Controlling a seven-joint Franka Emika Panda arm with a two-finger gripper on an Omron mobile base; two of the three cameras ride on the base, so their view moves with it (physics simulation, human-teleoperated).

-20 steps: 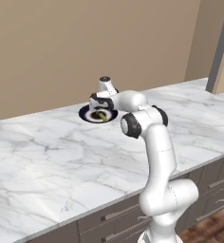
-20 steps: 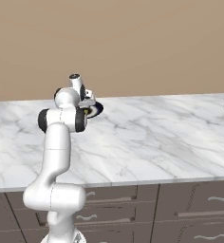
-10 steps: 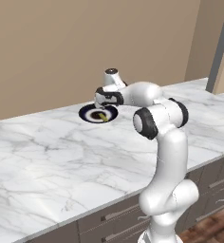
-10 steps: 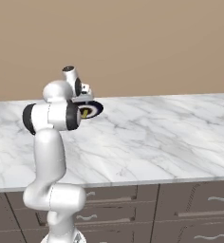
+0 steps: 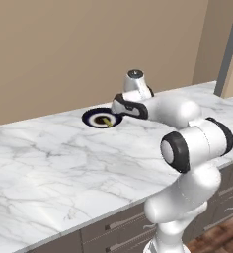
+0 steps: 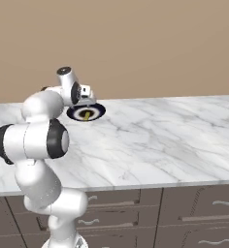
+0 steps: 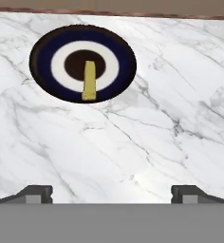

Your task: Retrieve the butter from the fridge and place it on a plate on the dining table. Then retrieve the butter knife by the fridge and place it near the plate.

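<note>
The butter (image 7: 89,81), a slim yellow stick, lies on the plate (image 7: 42,45), which sits on the white, grey-veined marble desk (image 7: 133,142) close to its far edge, where the top meets a tan wall (image 5: 89,49). In the hand view the stick runs from the plate's dark centre out across the pale ring to the navy band, one end toward the camera, and it stays wholly within the rim.

The pincer (image 7: 111,192) hangs above bare marble on the near side of the plate, apart from both plate and butter. Its two dark fingertips (image 7: 35,193) stand far apart at the bottom of the hand view, spread wide with nothing between them.

From the left base view the white arm (image 5: 187,148) rises at the desk's front edge and reaches across the top, its hand held just beside the plate (image 5: 101,118), where the butter (image 5: 106,120) shows as a small yellow fleck. The right base view shows the same reach from the other side: the hand sits level with the plate (image 6: 86,112) near the far edge toward the desk's left end, with the butter (image 6: 87,115) on it.

Grey drawer fronts (image 6: 184,218) with pale handles run below the desk's front edge. A dark upright edge (image 5: 228,47) stands at the desk's far right corner in the left base view.
</note>
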